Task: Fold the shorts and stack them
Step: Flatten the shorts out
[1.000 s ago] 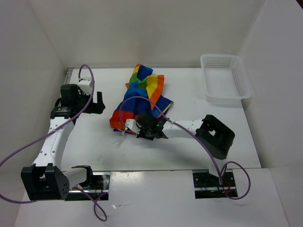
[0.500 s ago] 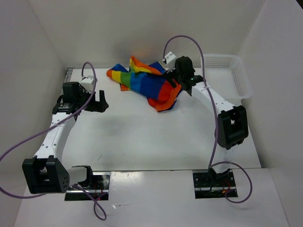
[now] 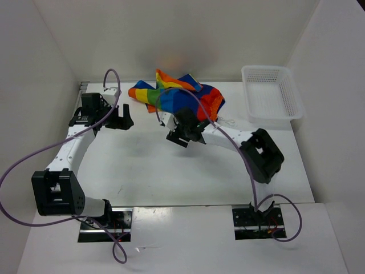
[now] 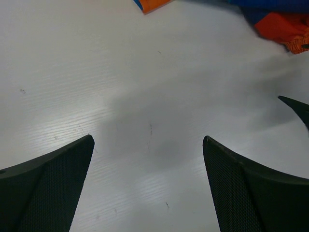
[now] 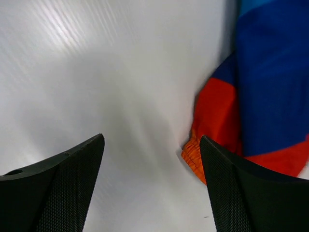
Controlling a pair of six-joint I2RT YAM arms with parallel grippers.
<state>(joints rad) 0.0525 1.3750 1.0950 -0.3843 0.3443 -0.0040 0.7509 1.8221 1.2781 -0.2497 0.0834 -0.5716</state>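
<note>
The rainbow-striped shorts [image 3: 174, 96] lie crumpled at the back middle of the table, blue and red toward the right, orange and green toward the left. My right gripper [image 3: 178, 137] hangs just in front of them, open and empty; in its wrist view the orange hem of the shorts [image 5: 195, 157] lies on the table beside the right finger. My left gripper [image 3: 126, 120] stands open and empty to the left of the shorts, over bare table; scraps of orange and red cloth [image 4: 285, 26] show along the top edge of its wrist view.
A white mesh basket [image 3: 271, 100] stands at the back right corner. White walls close in the table at the back and both sides. The right arm's purple cable [image 3: 188, 100] arcs over the shorts.
The right gripper carried the shorts from mid-table to the back, let go of them and drew back toward the front left. The left gripper crept slightly right.
</note>
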